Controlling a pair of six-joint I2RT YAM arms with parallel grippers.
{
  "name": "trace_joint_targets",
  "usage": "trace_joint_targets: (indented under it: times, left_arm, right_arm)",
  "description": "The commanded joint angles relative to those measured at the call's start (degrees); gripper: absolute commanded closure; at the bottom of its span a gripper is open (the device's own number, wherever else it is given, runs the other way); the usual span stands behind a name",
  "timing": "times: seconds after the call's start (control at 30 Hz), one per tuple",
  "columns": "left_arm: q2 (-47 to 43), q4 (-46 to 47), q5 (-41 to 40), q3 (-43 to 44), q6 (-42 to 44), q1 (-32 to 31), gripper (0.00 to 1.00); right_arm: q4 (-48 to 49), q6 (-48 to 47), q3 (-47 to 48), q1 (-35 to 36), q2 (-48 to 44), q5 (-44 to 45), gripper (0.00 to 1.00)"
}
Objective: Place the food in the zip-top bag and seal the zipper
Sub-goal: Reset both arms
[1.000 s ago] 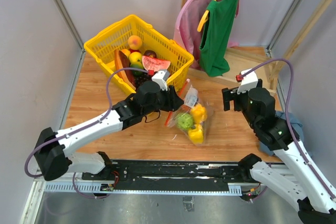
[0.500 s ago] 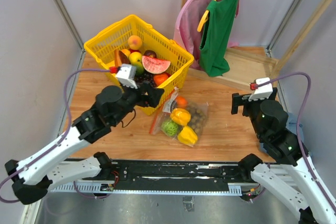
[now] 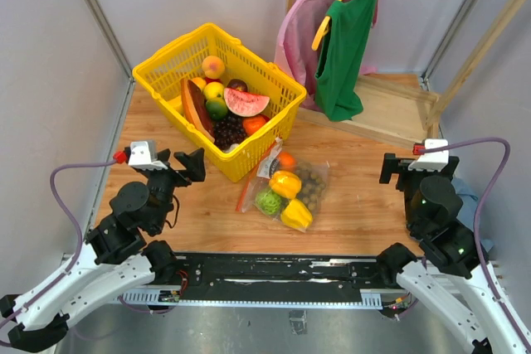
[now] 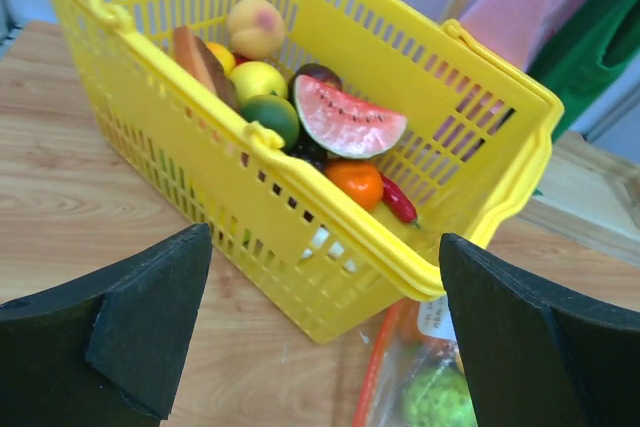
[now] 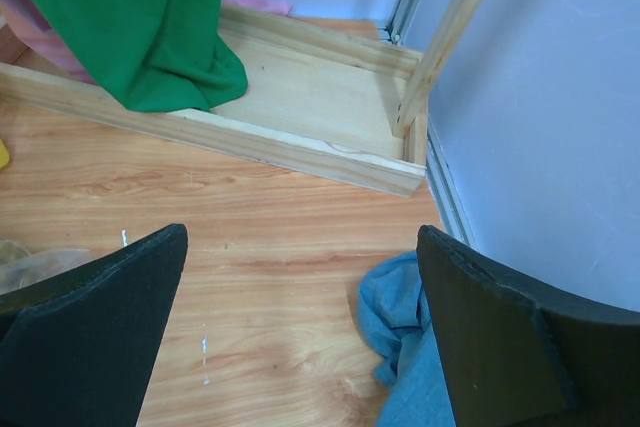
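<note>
Wooden table point(image 3: 365, 196), zip-top bag point(image 3: 271, 167) mid-surface, pale walls point(image 3: 50, 55) (green garment point(image 3: 344, 47) behind)

Bright, even, diffuse light from above fills the scene. Shadows on the wooden desk point(image 3: 357, 205) are faint and soft. The overhead view is sharp; the left wrist view is softer, the zip-top bag point(image 4: 405, 372) blurred.

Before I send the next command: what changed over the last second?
Left gripper opened at the mouth of the bag and drew back to the near left, now empty. Right gripper, open, also drew back towards its base. The bag slid slightly left and lies on the table with the food inside. Basket and clothes unchanged.
</note>
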Motion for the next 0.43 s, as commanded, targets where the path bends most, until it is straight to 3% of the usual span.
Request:
trace_joint_targets:
  times: [0.0, 0.4]
  left_arm:
    - [-5.47, 6.79, -6.82, -2.18, 2.26, 0.07, 0.01]
    - [-3.55, 5.13, -6.9, -1.52, 1.86, 0.07, 0.01]
  right_arm:
    - [4.2, -1.75, -1.26, -0.54, -1.95, 2.99, 0.02]
    - [5.77, -2.36, -2.49, -0.62, -3.14, 1.86, 0.02]
